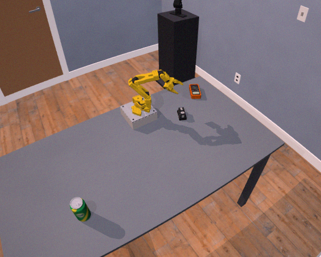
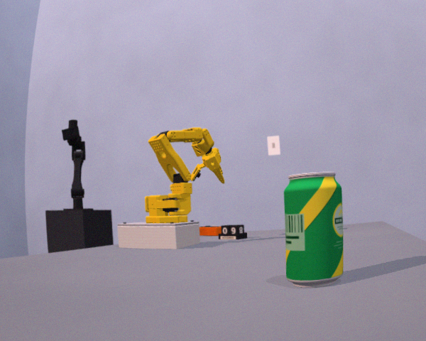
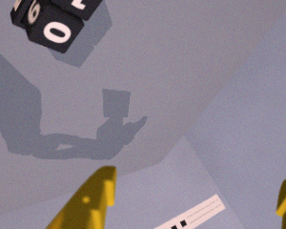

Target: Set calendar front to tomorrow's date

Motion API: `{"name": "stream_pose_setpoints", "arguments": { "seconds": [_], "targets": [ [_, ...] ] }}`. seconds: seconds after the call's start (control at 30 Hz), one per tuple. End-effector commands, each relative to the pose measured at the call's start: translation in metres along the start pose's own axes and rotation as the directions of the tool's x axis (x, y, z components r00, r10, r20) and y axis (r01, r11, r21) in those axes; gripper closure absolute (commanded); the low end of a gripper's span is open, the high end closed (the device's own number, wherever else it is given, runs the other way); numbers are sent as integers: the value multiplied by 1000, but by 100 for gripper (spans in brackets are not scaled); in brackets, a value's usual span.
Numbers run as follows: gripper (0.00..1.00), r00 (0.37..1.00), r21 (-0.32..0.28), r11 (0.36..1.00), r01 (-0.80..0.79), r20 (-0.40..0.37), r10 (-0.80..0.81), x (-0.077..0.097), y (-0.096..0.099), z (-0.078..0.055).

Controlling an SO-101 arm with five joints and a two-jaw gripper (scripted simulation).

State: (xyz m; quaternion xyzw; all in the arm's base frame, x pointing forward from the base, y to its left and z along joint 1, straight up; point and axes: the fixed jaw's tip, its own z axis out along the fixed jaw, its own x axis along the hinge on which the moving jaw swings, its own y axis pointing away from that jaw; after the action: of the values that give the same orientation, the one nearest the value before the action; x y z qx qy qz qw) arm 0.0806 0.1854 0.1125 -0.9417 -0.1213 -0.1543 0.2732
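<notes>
The calendar (image 1: pixel 178 116) is upright on the table. In the exterior view its left cube (image 2: pixel 225 230) shows 0 and its right cube (image 2: pixel 233 230) shows an upright 9 on the front, above the pale month label on the tray (image 2: pixel 243 236). An 8 shows on the right cube's outer side. Both cubes appear seated. In the wrist view one cube (image 3: pixel 48 41) shows 0 on top and a 9, seen inverted, on its front; the other is cut off, with part of a 1. My gripper (image 1: pixel 180 88) (image 2: pixel 208 181) (image 3: pixel 198 175) is open, empty, high above the table and off to one side of the calendar.
An orange multimeter (image 1: pixel 195 91) (image 2: pixel 209 230) lies beyond the calendar. A green and yellow can (image 1: pixel 82 212) (image 2: pixel 312 227) stands far off on the table (image 1: pixel 113 171). A black pedestal (image 1: pixel 177 46) (image 2: pixel 79 231) with a black arm stands past the table edge.
</notes>
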Motion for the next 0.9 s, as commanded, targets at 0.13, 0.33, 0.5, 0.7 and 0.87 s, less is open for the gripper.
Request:
{"name": "stream_pose_setpoints", "arguments": {
  "seconds": [0.13, 0.33, 0.5, 0.7, 0.87],
  "targets": [
    [65, 975, -54, 974, -219, 37, 221, -1, -9, 6],
    [65, 915, -94, 914, -396, 39, 401, 0, -16, 13],
    [65, 861, -120, 857, -502, 32, 508, -1, -20, 19],
    [65, 824, -135, 818, -559, 26, 567, -1, -22, 22],
    [65, 793, -146, 787, -600, 19, 608, -1, -23, 25]
  ]
}}
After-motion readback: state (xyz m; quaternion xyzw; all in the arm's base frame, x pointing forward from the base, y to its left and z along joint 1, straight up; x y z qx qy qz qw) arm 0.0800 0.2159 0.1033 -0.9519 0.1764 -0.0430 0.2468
